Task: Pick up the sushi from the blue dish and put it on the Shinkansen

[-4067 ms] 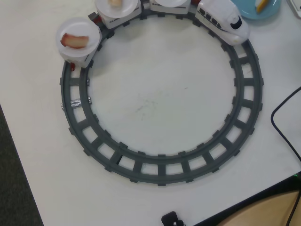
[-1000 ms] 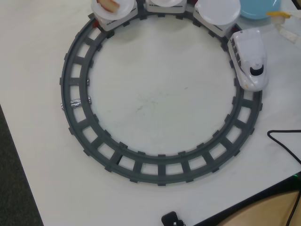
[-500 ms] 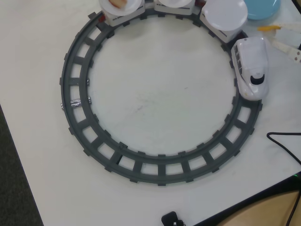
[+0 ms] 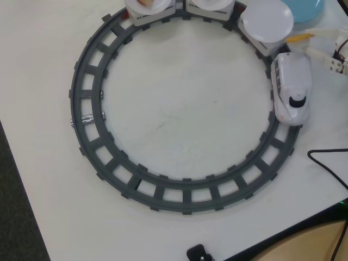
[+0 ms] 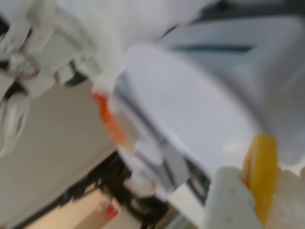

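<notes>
White and lightly scuffed, the surface (image 4: 179, 109) carries a dark grey circular track (image 4: 87, 141), with a black cable (image 4: 326, 162) trailing near its right edge in the overhead view. We see the pincer (image 4: 314, 42) entering from the right of that view, its pale fingers (image 4: 326, 32) clamped on the sushi (image 4: 298, 38), a small yellow-orange piece pinched between them. In the wrist view, which is blurred, the same sushi (image 5: 261, 176) shows as a yellow strip squeezed between two white fingers (image 5: 228, 200) at the lower right.

Just beside the pincer's tip, in the overhead view, sits a round white plate (image 4: 267, 19) on a train car; the sushi reaches that plate's rim, though we cannot tell whether it touches. Immediately below the pincer in that view is the Shinkansen (image 4: 292, 87), its nose pointing down along the track. The blue dish (image 4: 307, 8) lies just above the pincer, at the top edge. Farther left of the pincer, two more cars stand on the track, and one plate (image 4: 149, 4) bears something pale orange.
</notes>
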Controlling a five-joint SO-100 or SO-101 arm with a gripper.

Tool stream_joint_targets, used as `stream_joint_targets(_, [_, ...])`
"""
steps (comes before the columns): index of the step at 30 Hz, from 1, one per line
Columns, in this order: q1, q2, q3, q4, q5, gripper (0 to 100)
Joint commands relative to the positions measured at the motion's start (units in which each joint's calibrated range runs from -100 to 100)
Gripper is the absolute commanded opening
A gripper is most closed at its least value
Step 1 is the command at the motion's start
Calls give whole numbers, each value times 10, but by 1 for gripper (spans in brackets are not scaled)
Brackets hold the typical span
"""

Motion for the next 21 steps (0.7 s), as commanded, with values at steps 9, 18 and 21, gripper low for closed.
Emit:
stream_joint_targets(9, [-12, 48, -49, -119, 19, 2])
stream_joint_targets(18, [-10, 48, -8, -120, 44, 2])
stream_joint_targets(21, [-9, 48, -3, -120, 44, 2])
